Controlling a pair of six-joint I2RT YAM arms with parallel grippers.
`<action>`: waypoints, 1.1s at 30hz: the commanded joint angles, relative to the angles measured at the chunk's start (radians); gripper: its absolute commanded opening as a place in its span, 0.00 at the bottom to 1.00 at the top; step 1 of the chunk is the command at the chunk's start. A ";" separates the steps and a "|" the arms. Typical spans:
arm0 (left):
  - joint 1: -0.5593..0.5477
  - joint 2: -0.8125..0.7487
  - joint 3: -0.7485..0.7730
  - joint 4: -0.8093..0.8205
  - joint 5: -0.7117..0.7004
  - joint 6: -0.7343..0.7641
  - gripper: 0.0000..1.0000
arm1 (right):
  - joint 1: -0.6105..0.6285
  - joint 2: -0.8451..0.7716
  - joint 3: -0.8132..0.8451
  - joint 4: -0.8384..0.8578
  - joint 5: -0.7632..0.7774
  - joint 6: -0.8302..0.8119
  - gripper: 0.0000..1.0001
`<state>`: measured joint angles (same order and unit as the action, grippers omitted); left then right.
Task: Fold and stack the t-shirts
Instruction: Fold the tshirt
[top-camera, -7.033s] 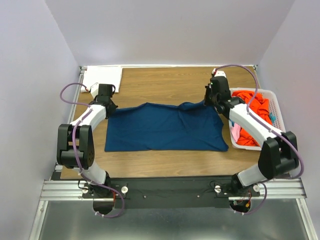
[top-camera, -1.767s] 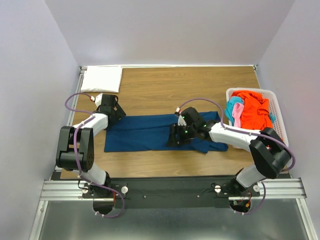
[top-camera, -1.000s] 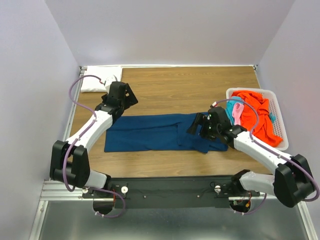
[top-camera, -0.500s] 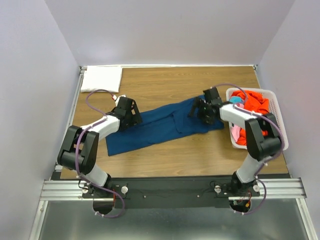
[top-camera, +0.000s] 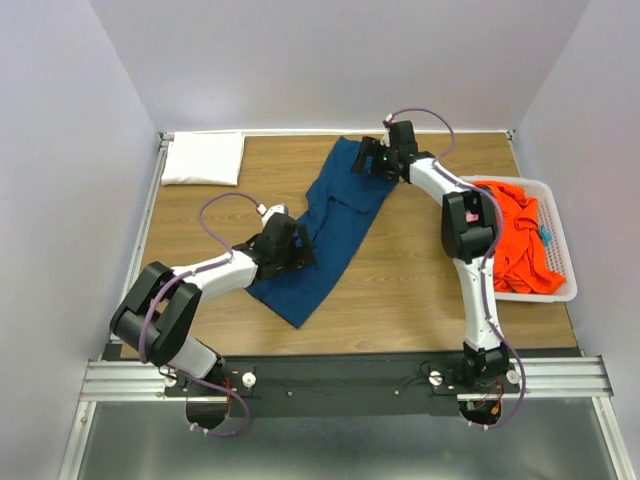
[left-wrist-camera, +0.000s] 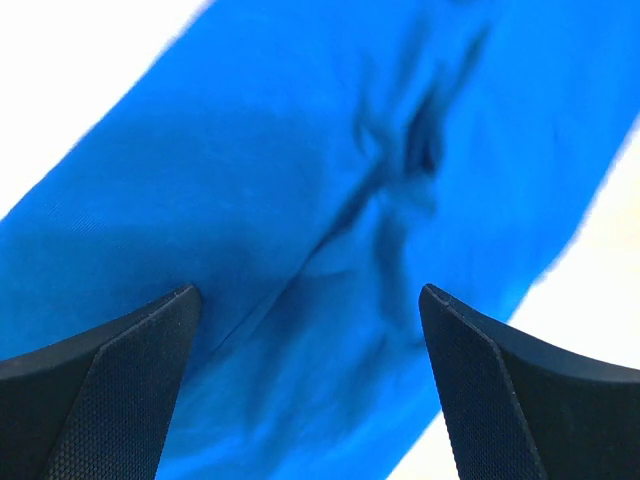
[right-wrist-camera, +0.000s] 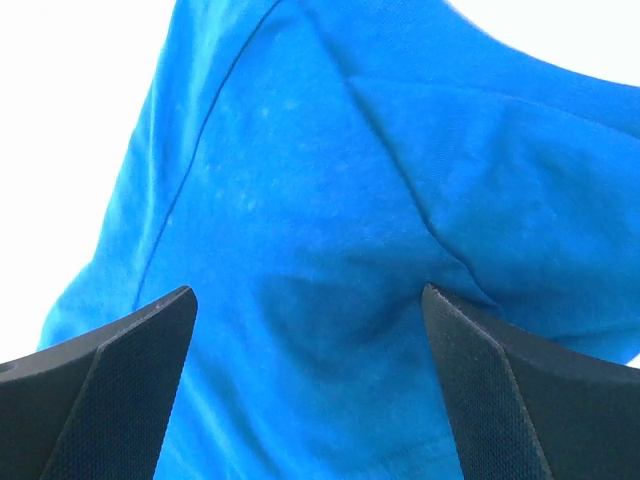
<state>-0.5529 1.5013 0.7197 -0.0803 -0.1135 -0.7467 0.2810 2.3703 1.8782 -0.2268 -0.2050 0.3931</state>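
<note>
A navy blue t-shirt (top-camera: 342, 218), folded into a long strip, lies diagonally on the wooden table (top-camera: 440, 290), from the far middle down toward the near left. My left gripper (top-camera: 297, 246) hovers over its lower half, jaws wide apart; the left wrist view shows blue cloth (left-wrist-camera: 300, 200) beneath the left gripper (left-wrist-camera: 308, 292). My right gripper (top-camera: 369, 163) is stretched out over the shirt's far end, also open, with creased cloth (right-wrist-camera: 330, 200) under the right gripper (right-wrist-camera: 309, 290). A folded white t-shirt (top-camera: 203, 158) lies at the far left corner. Orange t-shirts (top-camera: 515, 235) fill the basket.
The white slatted basket (top-camera: 562, 290) stands at the right edge, with a bit of teal cloth (top-camera: 543, 232) showing in it. Pale grey walls close in the table on three sides. The arm bases sit on the rail at the near edge.
The navy shirt has swung from lying across the table to a diagonal, its right end carried to the far middle. The right arm reached far back; the left gripper moved right and nearer.
</note>
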 joint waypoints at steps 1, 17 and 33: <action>-0.093 0.005 -0.071 -0.087 0.087 -0.160 0.98 | 0.001 0.202 0.185 -0.123 -0.053 -0.039 1.00; -0.380 0.050 0.006 -0.042 0.054 -0.307 0.98 | 0.038 0.428 0.595 -0.121 -0.120 0.047 1.00; -0.369 -0.328 0.026 -0.421 -0.289 -0.315 0.98 | 0.038 -0.215 0.126 -0.121 0.041 -0.106 1.00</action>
<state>-0.9455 1.2282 0.8234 -0.3935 -0.3332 -1.0420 0.3130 2.3260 2.1693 -0.3435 -0.2455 0.3069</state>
